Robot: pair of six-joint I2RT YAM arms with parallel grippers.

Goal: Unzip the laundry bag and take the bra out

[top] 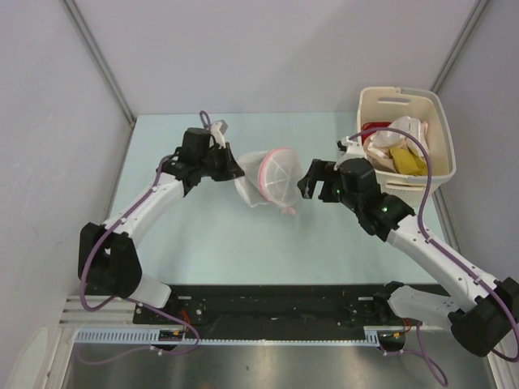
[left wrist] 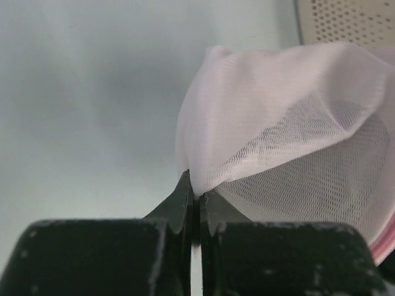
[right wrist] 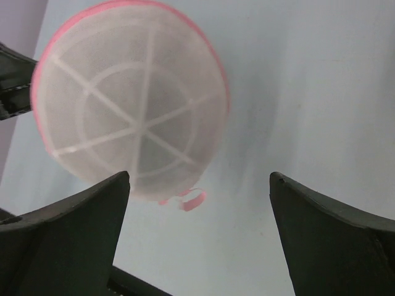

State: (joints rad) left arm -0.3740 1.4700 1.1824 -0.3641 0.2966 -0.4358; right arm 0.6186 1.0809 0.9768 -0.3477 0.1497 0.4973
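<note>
White mesh trimmed in pink, the laundry bag point(top: 269, 180) is at the table point(top: 203, 235) centre, contents indistinct, left fingers point(left wrist: 184, 196) clenched on its fabric. Right fingers point(top: 310, 183) gape just beside it. The cream basket point(top: 405, 96) far right holds white, yellow, red clothes point(top: 397, 150).

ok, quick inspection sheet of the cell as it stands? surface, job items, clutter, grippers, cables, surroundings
Surface: pale green table, no spills seen.
Job's things: laundry bag held up between the arms, its round pink-trimmed face towards the right wrist camera, pink zip pull at its lower edge; zip state unclear. The bra: nothing seen.
Clutter: cream basket at far right, holding white, yellow and red clothes.
Grippers: left gripper shut on the bag's mesh; right gripper open, facing the bag, not touching.
Cables: purple cables along both arms, off the bag.
Surroundings: plain wall panels; black rail at near edge.
</note>
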